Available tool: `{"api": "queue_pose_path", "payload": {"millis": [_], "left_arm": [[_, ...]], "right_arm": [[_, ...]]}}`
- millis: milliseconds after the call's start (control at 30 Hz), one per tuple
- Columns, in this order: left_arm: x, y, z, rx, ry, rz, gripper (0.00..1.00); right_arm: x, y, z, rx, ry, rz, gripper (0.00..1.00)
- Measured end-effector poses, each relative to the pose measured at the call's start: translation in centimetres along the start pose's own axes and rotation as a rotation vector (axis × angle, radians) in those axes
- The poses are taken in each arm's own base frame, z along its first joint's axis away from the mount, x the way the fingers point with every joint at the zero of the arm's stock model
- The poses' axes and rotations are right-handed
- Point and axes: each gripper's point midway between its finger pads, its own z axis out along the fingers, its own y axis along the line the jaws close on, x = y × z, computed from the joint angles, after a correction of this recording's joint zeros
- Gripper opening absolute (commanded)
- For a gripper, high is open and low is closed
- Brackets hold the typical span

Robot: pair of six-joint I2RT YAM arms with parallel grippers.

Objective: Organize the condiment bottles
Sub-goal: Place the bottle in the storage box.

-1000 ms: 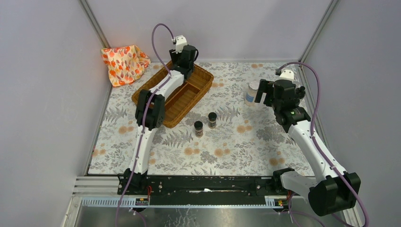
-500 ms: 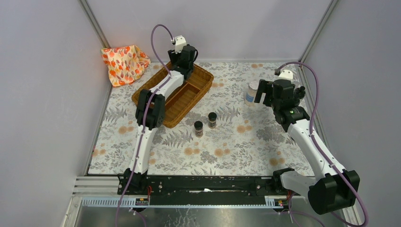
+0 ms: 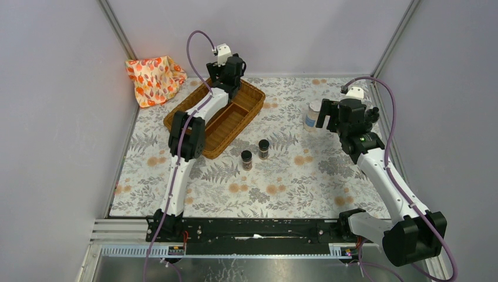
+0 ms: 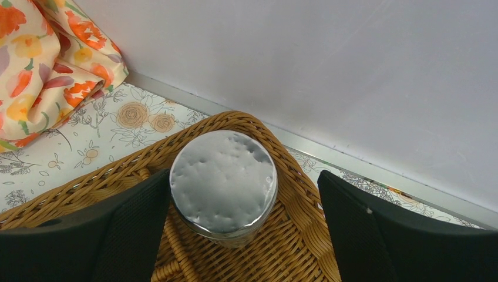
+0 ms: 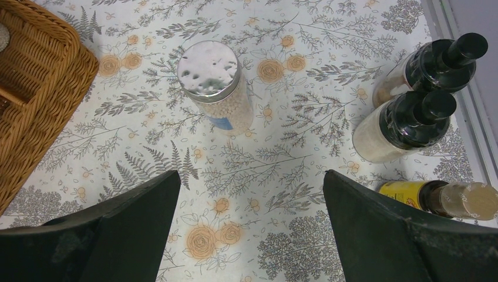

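Operator: Where do the silver-lidded jars stand?

Observer: The first silver-lidded jar (image 4: 223,179) is upright in the far corner of the wicker tray (image 4: 293,247), between the fingers of the left end effector (image 4: 244,182). That end effector is spread wide. One finger (image 4: 132,229) sits just beside the glass, and the other is well apart from it.

Operator: And the other arm?

Observer: The right end effector (image 5: 251,176) hangs above the bench (image 5: 282,235), fingers wide, holding nothing. The second silver-lidded jar (image 5: 212,79) stands upright on the bench ahead of it, apart from the tray's corner. By the bench's right edge, the nearer black-topped bottle (image 5: 411,120) and the farther black-topped bottle (image 5: 437,59) stand just beside each other. The yellow bottle (image 5: 411,191) stands upright near them.

Operator: What about the middle?

Observer: The nearer spice jar (image 3: 246,160) and the farther spice jar (image 3: 263,148) stand upright close together on the bench, near the tray's near end. The orange-patterned cloth (image 3: 154,79) lies in the far left corner, beyond the tray.
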Motion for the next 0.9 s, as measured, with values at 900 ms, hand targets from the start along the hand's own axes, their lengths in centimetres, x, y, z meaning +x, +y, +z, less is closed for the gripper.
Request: {"api": "queue_pose_path", "payload": {"millis": [900], "left_arm": [[-6.5, -1.0, -6.5, 0.082, -0.049, -0.044, 0.99]], "right_arm": [[-0.8, 0.2, -0.4, -0.006, -0.012, 0.009, 1.0]]}}
